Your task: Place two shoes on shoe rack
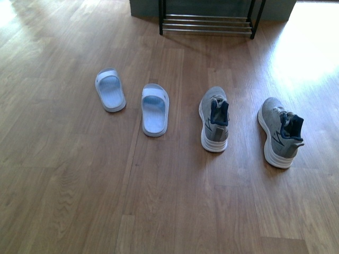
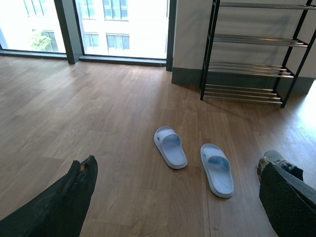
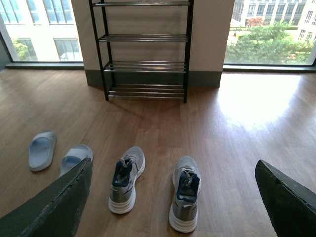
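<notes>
The grey left sneaker (image 3: 126,177) and right sneaker (image 3: 183,200) are lying well short of the shoe rack (image 3: 143,64), toes pointing at it, heels facing the right gripper (image 3: 173,167), which is gaping wide and empty. The left gripper (image 2: 175,168), equally spread and empty, is sitting farther aside.

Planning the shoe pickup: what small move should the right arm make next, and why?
Likely lower the right gripper toward the rightmost sneaker: its jaws stand wide open, holding nothing, and that sneaker sits on the floor short of the rack.
</notes>
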Motion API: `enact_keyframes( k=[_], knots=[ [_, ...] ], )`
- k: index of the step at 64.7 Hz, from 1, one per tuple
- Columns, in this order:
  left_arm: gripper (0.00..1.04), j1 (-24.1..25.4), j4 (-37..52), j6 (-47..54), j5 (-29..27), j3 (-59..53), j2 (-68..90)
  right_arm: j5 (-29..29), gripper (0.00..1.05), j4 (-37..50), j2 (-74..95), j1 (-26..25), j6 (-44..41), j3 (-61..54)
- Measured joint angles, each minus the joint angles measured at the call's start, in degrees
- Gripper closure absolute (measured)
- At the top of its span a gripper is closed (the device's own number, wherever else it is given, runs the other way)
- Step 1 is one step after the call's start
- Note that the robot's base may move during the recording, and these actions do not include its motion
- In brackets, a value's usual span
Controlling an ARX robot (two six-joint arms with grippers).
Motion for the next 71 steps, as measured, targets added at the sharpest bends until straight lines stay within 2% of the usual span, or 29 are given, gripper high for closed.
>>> enact_keyframes(
  k=[71],
  knots=[
    [0.09, 0.00, 0.00, -0.02, 0.02, 0.00, 0.00, 0.00, 0.09, 0.00, 0.00, 0.00, 0.00, 0.00]
  ],
)
